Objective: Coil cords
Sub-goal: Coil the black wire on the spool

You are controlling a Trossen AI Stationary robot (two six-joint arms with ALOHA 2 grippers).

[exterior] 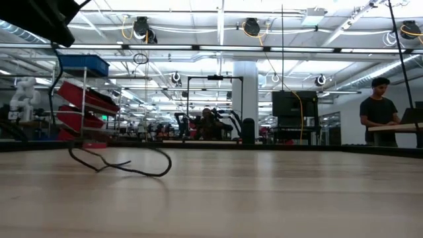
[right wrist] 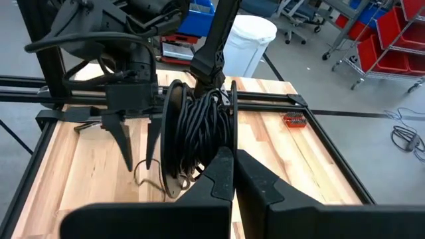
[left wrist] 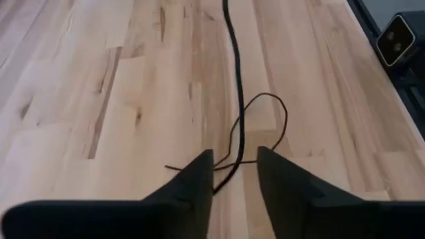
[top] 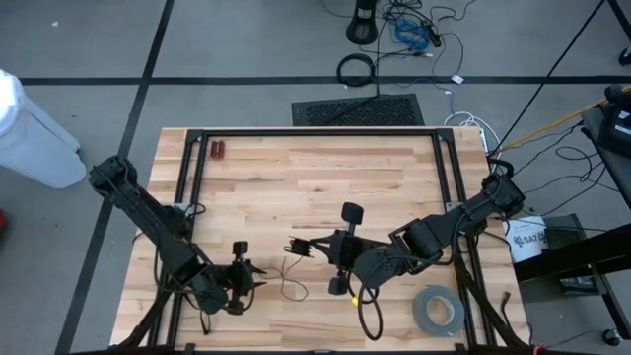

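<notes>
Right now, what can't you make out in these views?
- Cord: in the left wrist view its far end runs off the picture's edge; its near end goes behind the left hand, whose fingers are apart.
- Coil in the right wrist view: the right hand covers its lower part, so any grip is hidden.
- Low view: only part of one hand shows, and a loose strand.
- High view: cord ends too small to trace.

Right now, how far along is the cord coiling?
Done: most of the cord looks wound into a bundle in front of the shut right gripper, mid-table. In hand: a loose tail runs between the open left gripper fingers, apparently ungripped. Left: wind in that tail, which loops loose on the table.
</notes>
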